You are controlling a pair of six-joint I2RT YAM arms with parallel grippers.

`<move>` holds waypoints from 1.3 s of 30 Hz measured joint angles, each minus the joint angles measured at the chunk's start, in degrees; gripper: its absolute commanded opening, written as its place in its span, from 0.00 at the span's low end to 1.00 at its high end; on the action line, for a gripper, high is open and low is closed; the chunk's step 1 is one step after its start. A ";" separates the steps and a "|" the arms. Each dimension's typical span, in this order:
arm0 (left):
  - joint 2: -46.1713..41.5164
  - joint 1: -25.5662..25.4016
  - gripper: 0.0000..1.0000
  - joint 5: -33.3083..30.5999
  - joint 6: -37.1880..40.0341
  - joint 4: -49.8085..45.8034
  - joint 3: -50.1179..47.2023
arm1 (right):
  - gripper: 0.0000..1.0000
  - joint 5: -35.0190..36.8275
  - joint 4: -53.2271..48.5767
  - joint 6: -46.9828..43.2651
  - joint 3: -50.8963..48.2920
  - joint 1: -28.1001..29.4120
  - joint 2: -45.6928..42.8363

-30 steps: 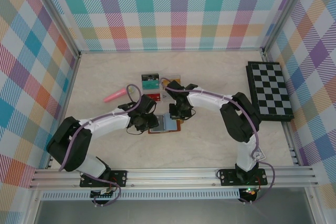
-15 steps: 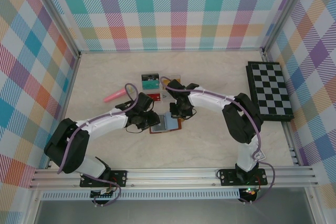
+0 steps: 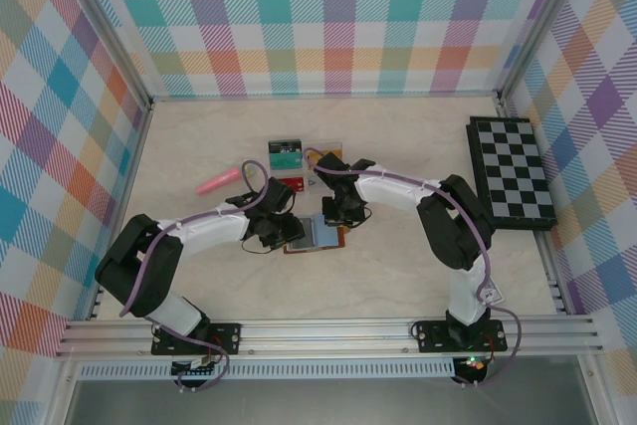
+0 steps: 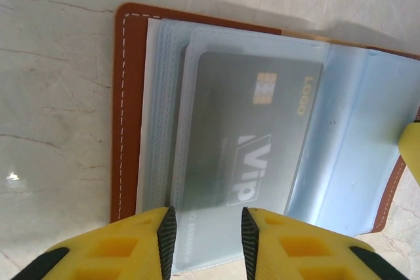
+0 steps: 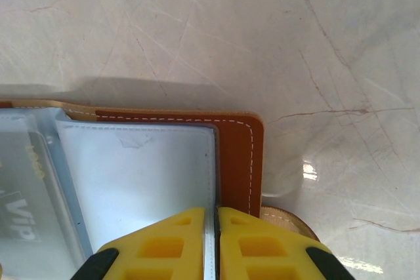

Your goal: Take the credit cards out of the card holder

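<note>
**Bench** [image 3: 418, 136]: pale, marbled, walled on three sides. The far edge and the near middle lie bare.

**Chessboard** [image 3: 513, 171]: flat against the right wall, well apart from the work.

**Card holder** [image 4: 128, 96]: lying open at mid-bench between the two arms, brown cover down and clear pocket pages up.

**Cards:** a teal card [image 3: 286, 154] and a red card [image 3: 291, 183] lie loose just beyond the holder, with a pink object [image 3: 221, 181] to their left. A grey card [image 4: 249, 136] sits inside the top pocket, its near edge toward the left arm.

**Right tool** [image 5: 211, 227]: jaws together, clamped on the edge of a clear page beside the holder's right cover. In my judgement it is pinning the holder.

**Left tool** [image 4: 205, 227]: jaws apart, hovering over the near edge of the grey card's pocket and gripping nothing.

**Step in hand (judgement):** withdrawal of the grey card.
- The left tool should close on the card's own edge, not on the pocket film.
- It should then draw straight along the pocket's length, toward the left arm.
- The right clamp should hold, so the holder does not travel with the card.
- A skewed pull may jam the card's corners in the pocket seams.

**Edges and room:**
- The pocket mouth appears to face the left tool.
- Bare bench lies on the near left of the holder, and that is the clearer place to set the card down.
- The loose cards crowd the far side.
- The two wrists stand near each other, so any lift should be kept low and drawn away from the right arm.
</note>
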 measured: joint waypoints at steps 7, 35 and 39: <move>0.74 0.04 0.38 0.66 -0.11 0.35 0.39 | 0.12 -0.02 0.00 0.00 -0.02 -0.26 0.02; -0.63 1.64 0.34 1.27 1.68 0.70 0.00 | 0.11 -1.31 0.70 -0.17 -1.05 -0.66 0.66; -0.44 1.64 0.32 1.97 1.84 1.27 0.00 | 0.11 -1.31 0.79 -0.20 -1.11 -0.66 0.66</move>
